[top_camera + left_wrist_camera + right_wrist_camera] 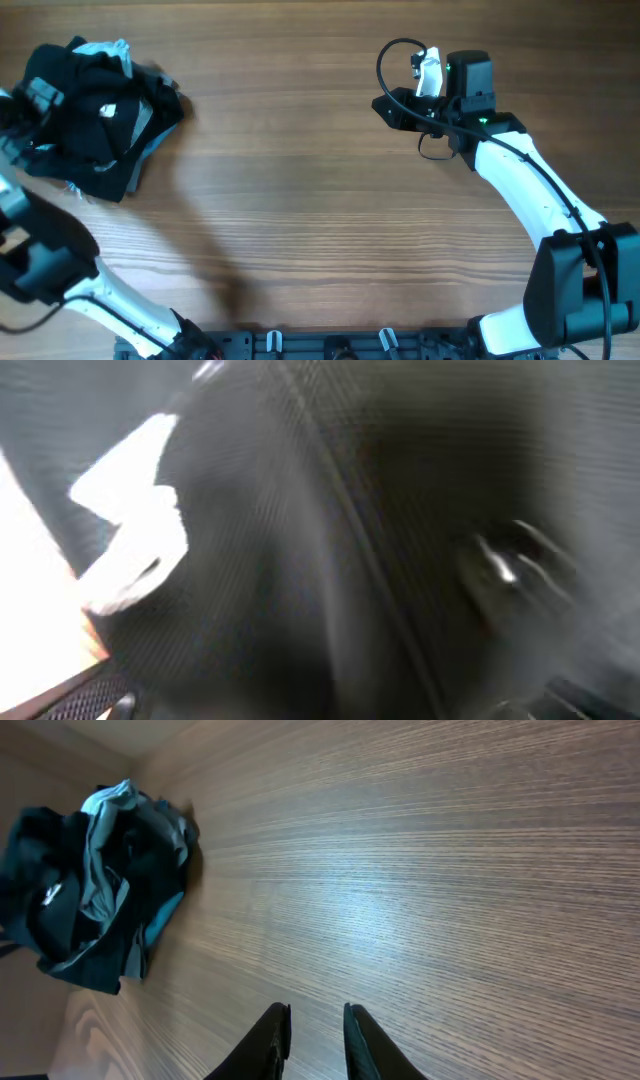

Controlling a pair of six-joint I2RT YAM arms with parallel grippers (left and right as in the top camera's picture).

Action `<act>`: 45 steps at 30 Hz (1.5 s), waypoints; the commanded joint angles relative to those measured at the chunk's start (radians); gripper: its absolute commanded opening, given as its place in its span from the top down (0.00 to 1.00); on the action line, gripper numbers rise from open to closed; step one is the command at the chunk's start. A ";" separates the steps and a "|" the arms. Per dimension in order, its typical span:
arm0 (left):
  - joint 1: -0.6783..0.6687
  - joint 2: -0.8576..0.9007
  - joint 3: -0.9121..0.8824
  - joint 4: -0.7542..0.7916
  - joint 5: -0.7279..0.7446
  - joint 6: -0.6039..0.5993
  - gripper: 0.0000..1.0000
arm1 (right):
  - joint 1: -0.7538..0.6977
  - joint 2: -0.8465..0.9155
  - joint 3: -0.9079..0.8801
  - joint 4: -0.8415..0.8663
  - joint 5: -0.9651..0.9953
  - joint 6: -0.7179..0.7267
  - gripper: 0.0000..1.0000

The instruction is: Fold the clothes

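The clothes, a black T-shirt (70, 120), lie crumpled in a heap at the table's far left corner, with a small white label (108, 110) showing. My left gripper (40, 95) is above that heap. In the left wrist view blurred black fabric (400, 510) and the white label (130, 550) fill the picture, and the fingertips show at the bottom corners. My right gripper (385, 105) hovers over bare wood at the far right, well away from the heap (50, 910). Its fingers (317, 1010) stand a narrow gap apart with nothing between them.
A pale blue garment (105, 48) and a dark one with grey trim (140, 125) are tangled into the same heap. The wooden table (320, 200) stretches between the two arms. The arm bases sit along the near edge (320, 345).
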 commanded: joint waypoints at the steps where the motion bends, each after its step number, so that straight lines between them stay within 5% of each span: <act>1: 0.010 -0.197 0.087 -0.004 0.004 0.040 0.00 | 0.001 -0.006 0.003 -0.001 -0.024 -0.019 0.77; 5: 0.005 -0.320 0.090 0.026 0.005 0.042 0.00 | 0.001 -0.006 0.003 -0.002 -0.024 -0.018 0.77; 7: -0.006 -0.322 0.089 0.010 0.005 0.053 0.25 | 0.001 -0.006 0.003 -0.001 -0.023 -0.018 0.77; 9: -0.032 -0.301 0.070 -0.013 0.005 0.095 0.73 | 0.001 -0.006 0.003 -0.001 -0.023 -0.018 0.77; 11: -0.068 -0.266 0.018 -0.010 -0.001 0.122 0.90 | 0.001 -0.006 0.003 -0.002 -0.023 -0.018 0.77; 13: -0.090 -0.211 -0.044 0.038 -0.022 0.120 0.94 | 0.001 -0.006 0.003 -0.002 -0.019 -0.019 0.77; 16: -0.097 -0.104 -0.144 0.201 -0.052 0.117 0.76 | 0.001 -0.006 0.003 -0.005 -0.019 -0.019 0.77; 18: -0.097 -0.029 -0.159 0.268 -0.051 0.117 0.48 | 0.002 -0.006 0.003 -0.004 -0.020 -0.018 0.77; 20: -0.097 0.003 -0.158 0.286 -0.047 0.117 0.39 | 0.001 -0.016 0.006 -0.005 -0.026 -0.021 0.73; 27: -0.105 -0.187 0.060 -0.016 -0.041 0.125 0.20 | 0.001 -0.208 0.040 -0.059 0.159 -0.111 0.73; 28: -0.105 -0.264 0.095 -0.117 -0.041 0.124 0.03 | 0.001 -0.272 0.040 -0.067 0.219 -0.143 0.72; 30: -0.105 -0.377 0.101 -0.229 -0.041 0.124 0.00 | 0.001 -0.375 0.040 -0.080 0.280 -0.219 0.70; 34: -0.113 -0.634 0.100 -0.343 -0.075 0.219 0.00 | 0.001 -0.562 0.040 -0.116 0.360 -0.317 0.34; 36: -0.118 -0.720 0.100 -0.338 -0.075 0.225 0.00 | 0.001 -0.614 0.040 -0.136 0.385 -0.317 0.25; 37: -0.118 -0.761 0.100 -0.332 -0.074 0.224 0.00 | 0.001 -0.631 0.040 -0.140 0.387 -0.318 0.07; 38: -0.118 -0.807 0.100 -0.318 -0.074 0.215 0.00 | 0.001 -0.655 0.040 -0.143 0.385 -0.317 0.00; 45: -0.118 -1.061 0.100 -0.271 -0.074 0.214 0.00 | 0.002 -0.663 0.040 -0.183 0.383 -0.285 0.00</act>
